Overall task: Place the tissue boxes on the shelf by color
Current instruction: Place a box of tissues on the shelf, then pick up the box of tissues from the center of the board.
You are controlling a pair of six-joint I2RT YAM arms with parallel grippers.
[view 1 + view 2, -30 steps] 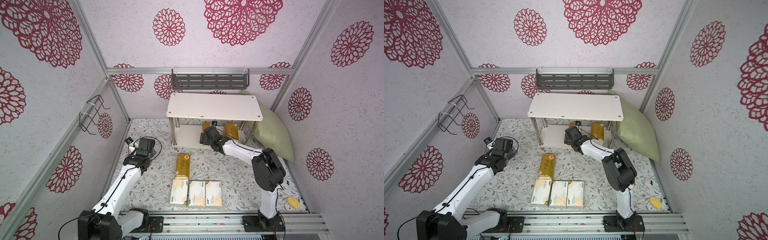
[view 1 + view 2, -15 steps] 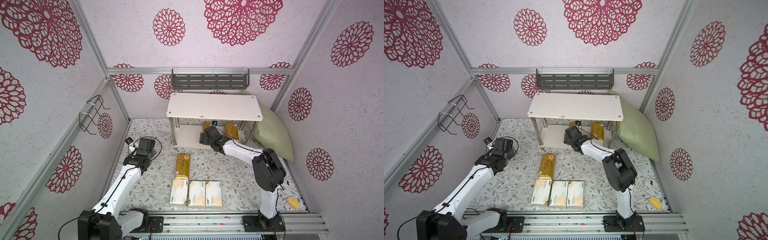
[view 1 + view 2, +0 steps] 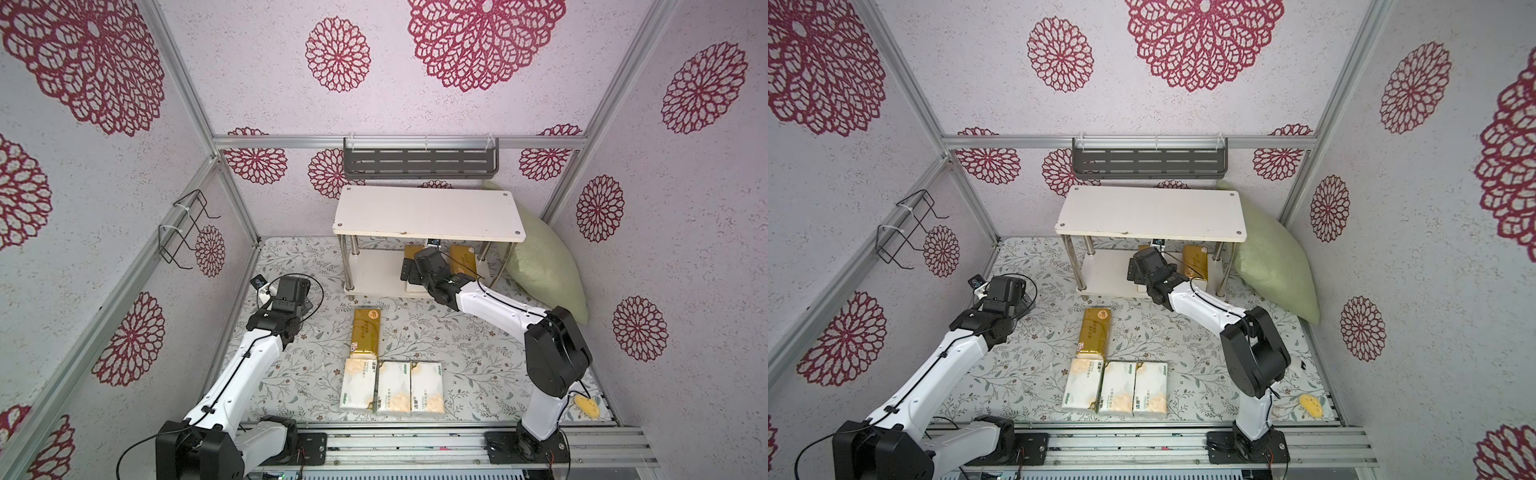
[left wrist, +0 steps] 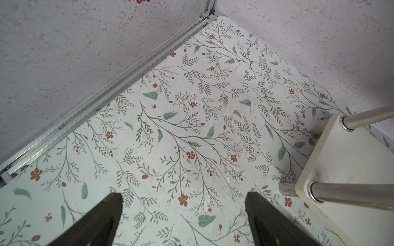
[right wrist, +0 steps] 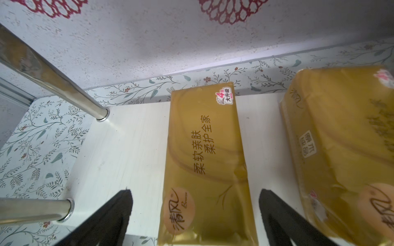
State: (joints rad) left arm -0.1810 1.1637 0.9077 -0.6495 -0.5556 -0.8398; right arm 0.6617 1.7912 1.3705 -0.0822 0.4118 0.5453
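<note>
1. The shelf [image 3: 428, 212] is seen at the back of the floral mat [image 3: 307, 374]; its upper board is bare, and much of the lower board [image 5: 128, 149] is covered by it in both top views.
2. Two gold tissue packs are found on the lower board; in a top view only the end of the one [image 3: 411, 250] is shown past the upper board and the arm, while more of the other [image 3: 463, 259] is exposed.
3. The right gripper [image 5: 196, 191] is held under the upper board with its jaws spread wide to either side of the first gold pack [image 5: 204, 159]; nothing is clamped. A strip of white board is seen between one finger [image 5: 119, 213] and the pack; contact at the other finger cannot be settled. The second pack [image 5: 341, 149] is cut off at the frame edge.
4. The left gripper [image 4: 183, 194] is held over bare mat beside the shelf's corner, jaws wide, nothing between them; its fingers are hidden beneath the wrist in the top views.
5. A third gold pack [image 3: 365, 338] is laid on the mat, its near end touching a row of three white packs [image 3: 392, 388] set side by side.
6. A green pillow [image 3: 540, 274] is partly hidden behind the shelf; a small yellow object [image 3: 586, 405] is seen on the mat at the front right, but what it is cannot be made out.
</note>
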